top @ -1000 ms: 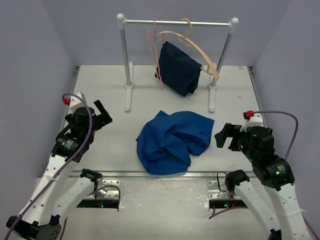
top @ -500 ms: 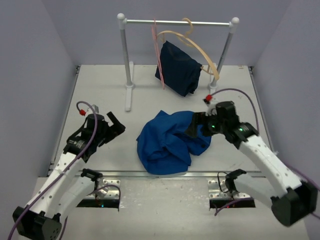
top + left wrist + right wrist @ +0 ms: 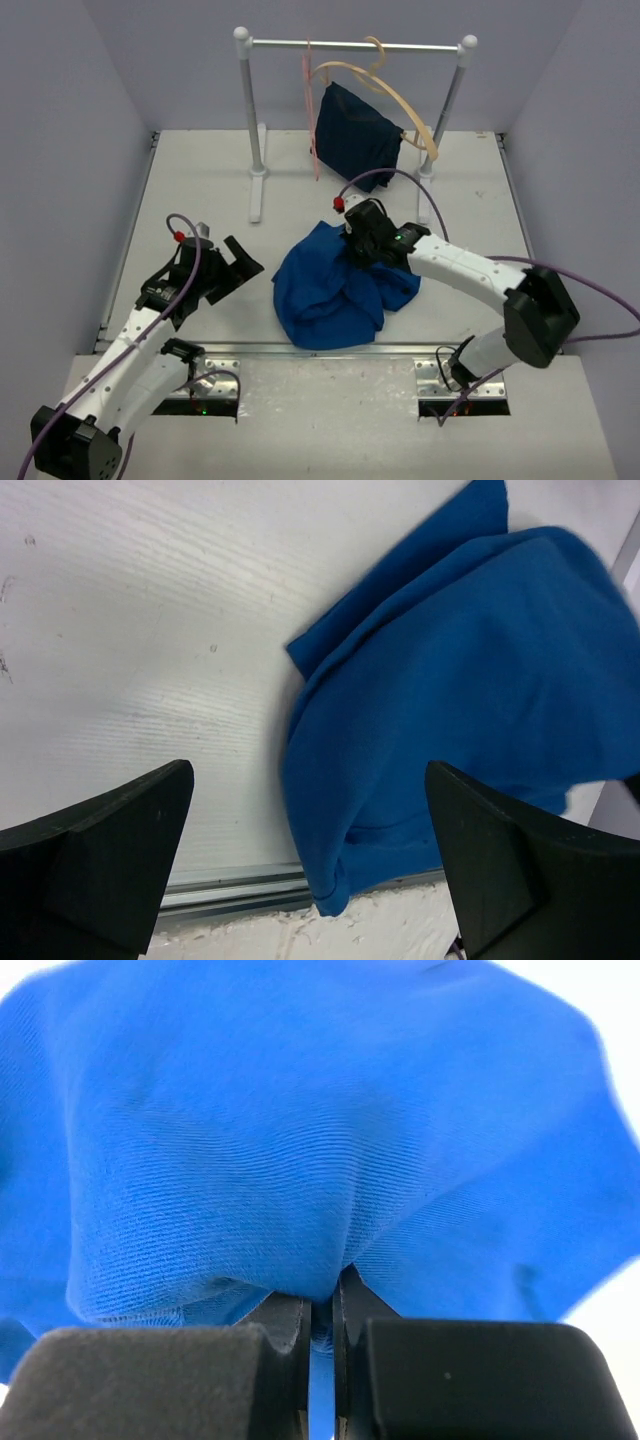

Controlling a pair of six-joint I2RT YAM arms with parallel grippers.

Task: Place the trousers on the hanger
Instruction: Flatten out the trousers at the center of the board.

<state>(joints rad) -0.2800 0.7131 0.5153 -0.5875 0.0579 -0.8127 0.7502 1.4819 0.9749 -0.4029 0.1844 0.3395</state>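
The royal-blue trousers lie crumpled on the table, a little in front of the rack. My right gripper is at their back edge, shut on a pinched fold of the blue cloth; the right wrist view shows the cloth squeezed between the closed jaws. My left gripper stands open just left of the heap and touches nothing. Through its wide jaws I see the trousers and the table's front edge. The thin pink hanger hangs on the rail, bare.
A white rack stands at the back of the table. A pale wooden hanger on its rail carries a dark navy garment, just right of the pink hanger. A metal strip runs along the table's front edge.
My right arm swung in from the right side to the trousers' back edge and closed on the cloth. The left arm crept toward the heap, still open.
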